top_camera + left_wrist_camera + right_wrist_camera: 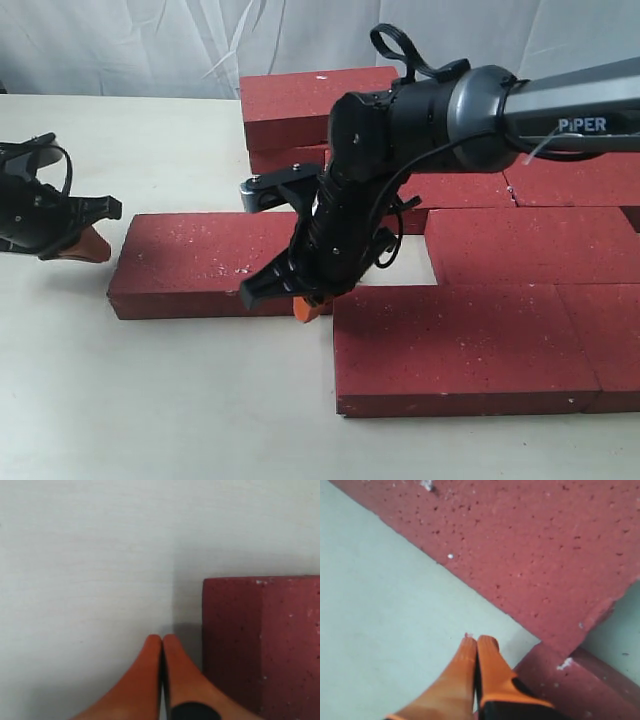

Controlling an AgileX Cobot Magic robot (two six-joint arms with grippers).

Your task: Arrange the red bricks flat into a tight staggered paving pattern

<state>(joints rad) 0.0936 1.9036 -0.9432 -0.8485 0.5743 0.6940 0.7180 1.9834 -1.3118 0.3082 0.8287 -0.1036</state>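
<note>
Several red bricks lie flat in rows on the right, among them the front row (455, 345) and the row behind it (530, 245). One red brick (200, 262) lies apart to the left, with a gap at its right end. My right gripper (308, 306) is shut and empty, its orange tips low at that brick's near edge, close to the front row's corner. In the right wrist view the shut gripper (478, 642) points at the table beside this brick (535, 545). My left gripper (90, 243) is shut and empty, just off the brick's left end (265, 640).
One brick (305, 100) sits raised on top of another at the back centre. A white curtain (150, 45) hangs behind the pale table (150, 400). The right arm (480, 105) reaches over the laid rows.
</note>
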